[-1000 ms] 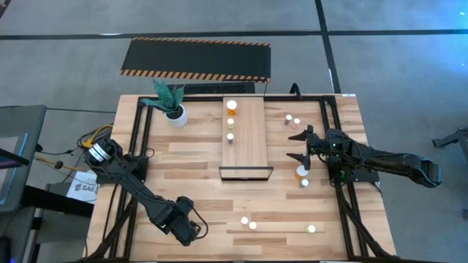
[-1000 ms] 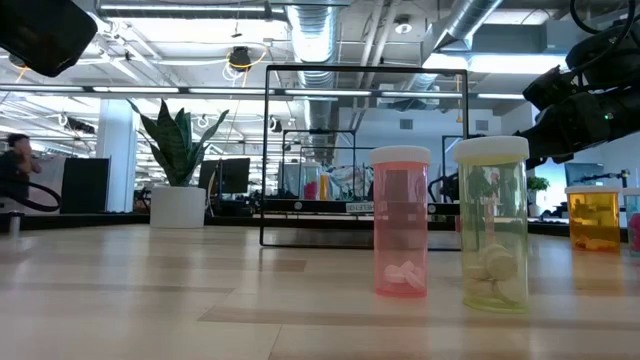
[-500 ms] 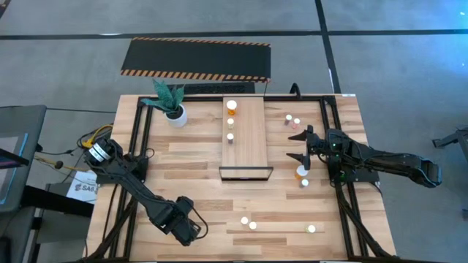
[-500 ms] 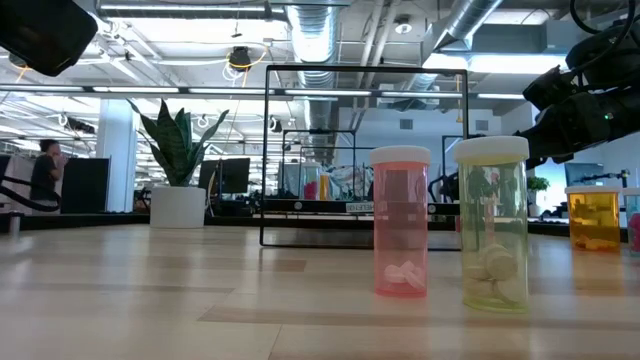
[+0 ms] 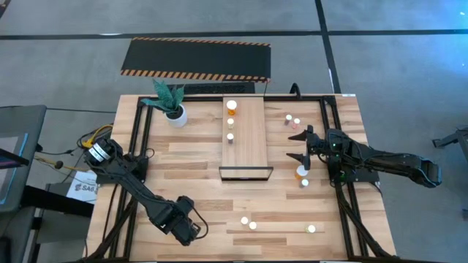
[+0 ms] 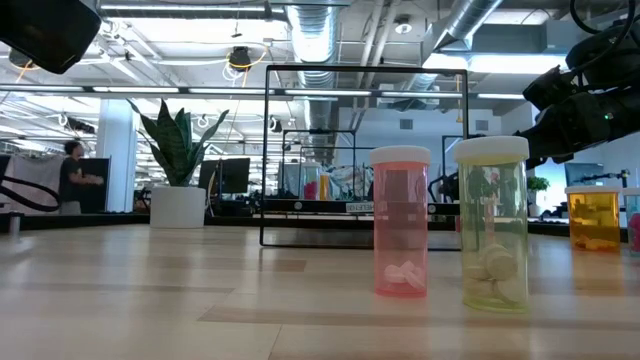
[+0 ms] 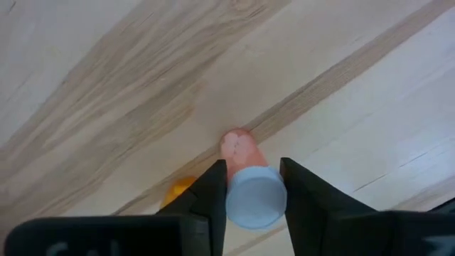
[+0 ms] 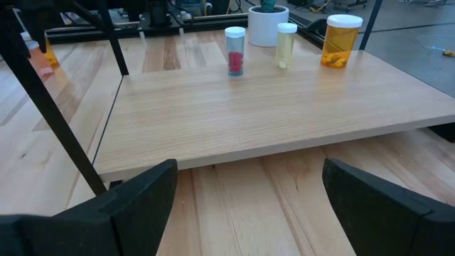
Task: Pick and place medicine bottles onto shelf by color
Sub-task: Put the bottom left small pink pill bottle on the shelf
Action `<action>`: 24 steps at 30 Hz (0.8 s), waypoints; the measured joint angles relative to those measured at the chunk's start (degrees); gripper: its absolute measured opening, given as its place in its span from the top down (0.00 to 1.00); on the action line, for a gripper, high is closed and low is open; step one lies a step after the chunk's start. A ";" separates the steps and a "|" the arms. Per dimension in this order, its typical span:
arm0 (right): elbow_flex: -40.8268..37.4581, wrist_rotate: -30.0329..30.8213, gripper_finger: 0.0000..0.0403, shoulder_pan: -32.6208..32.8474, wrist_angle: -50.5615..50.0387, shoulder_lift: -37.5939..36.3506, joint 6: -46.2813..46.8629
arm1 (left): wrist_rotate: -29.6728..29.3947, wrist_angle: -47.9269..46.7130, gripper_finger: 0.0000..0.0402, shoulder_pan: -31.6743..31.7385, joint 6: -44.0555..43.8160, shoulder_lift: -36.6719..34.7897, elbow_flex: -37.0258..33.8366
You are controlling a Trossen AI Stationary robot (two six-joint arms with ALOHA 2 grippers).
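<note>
At the near left of the pale plank counter (image 5: 197,157), the left tool (image 7: 249,186) is drawing its two dark fingers (image 7: 213,192) inward around a small pink, white-capped medicine bottle (image 7: 250,186). A second ago that tool was spread wide; now the fingers are standing just beside the cap on either side, and whether they are already pressing it cannot be told from the wrist view. Judging from this, a pick is beginning, with lifting and carrying to come.

Far from it, the right tool (image 5: 303,146) is waiting spread wide just right of the long pale wooden shelf (image 5: 248,142), pointing at the board's edge and holding nothing. It is not moving between the pictures.

On the shelf's left edge three bottles are standing in a row: an orange one (image 8: 340,40), a yellowish one (image 8: 286,45) and a blue one (image 8: 234,50) with red pills inside. Other bottles are waiting on the counter, including a pink one (image 6: 400,222) and a yellow-green one (image 6: 492,224) near the front edge, so most of the sorting looks undone.
</note>
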 joint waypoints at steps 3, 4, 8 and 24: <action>0.01 0.00 0.07 0.00 0.00 0.00 0.00 | 0.00 -0.02 0.77 0.00 0.27 0.00 0.00; -0.01 -0.01 0.07 0.00 0.00 0.00 0.00 | 0.00 -0.02 0.76 0.00 0.67 0.00 0.00; -0.01 -0.02 0.07 0.01 0.00 0.00 0.00 | -0.02 0.00 0.75 -0.02 2.14 0.00 0.00; 0.00 -0.02 0.07 0.00 0.00 0.00 0.00 | 0.09 0.02 0.78 1.17 3.58 0.00 0.00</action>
